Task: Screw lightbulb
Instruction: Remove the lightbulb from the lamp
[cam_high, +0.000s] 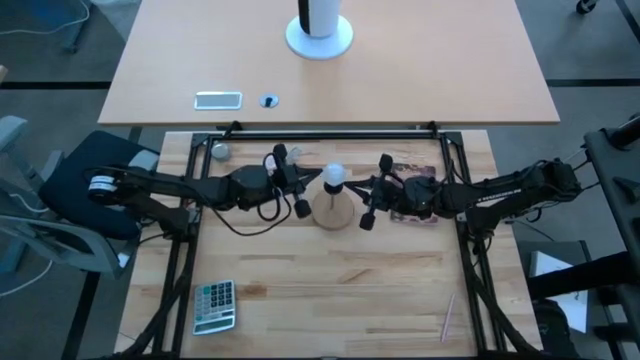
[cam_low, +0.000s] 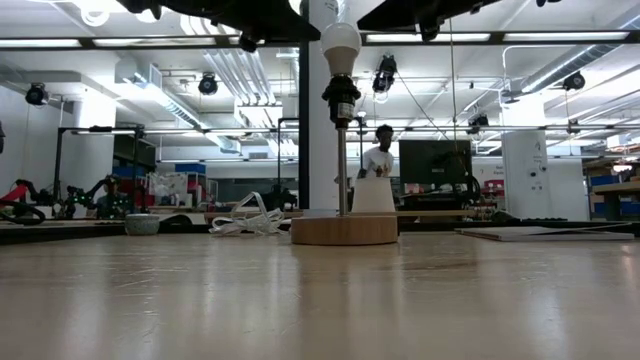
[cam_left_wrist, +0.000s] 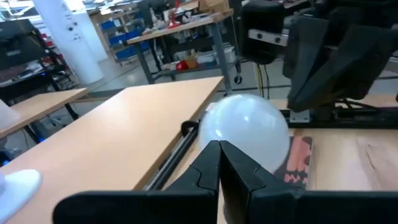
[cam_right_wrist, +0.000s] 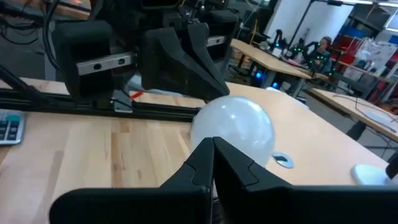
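The white frosted lightbulb (cam_high: 334, 176) sits upright in the black socket (cam_low: 341, 98) on top of the thin pole of the round wooden disc stand (cam_high: 333, 213), mid-table. It also shows in the low view (cam_low: 341, 45). My left gripper (cam_high: 318, 178) is shut, its tips just left of the globe (cam_left_wrist: 245, 127). My right gripper (cam_high: 353, 184) is shut, its tips just right of the globe (cam_right_wrist: 233, 127). Both are level with the globe. My left gripper points its shut fingertips (cam_left_wrist: 214, 155) level at the globe's left side; I cannot tell whether they touch it. My right gripper points its shut fingertips (cam_right_wrist: 208, 152) level at the globe's right side; I cannot tell whether they touch it.
A calculator (cam_high: 214, 305) lies at the near left and a small grey pot (cam_high: 220, 151) at the far left. A wrapper with red print (cam_high: 415, 190) lies under the right arm. A thin stick (cam_high: 447, 318) lies at the near right. A second table (cam_high: 330, 70) stands beyond.
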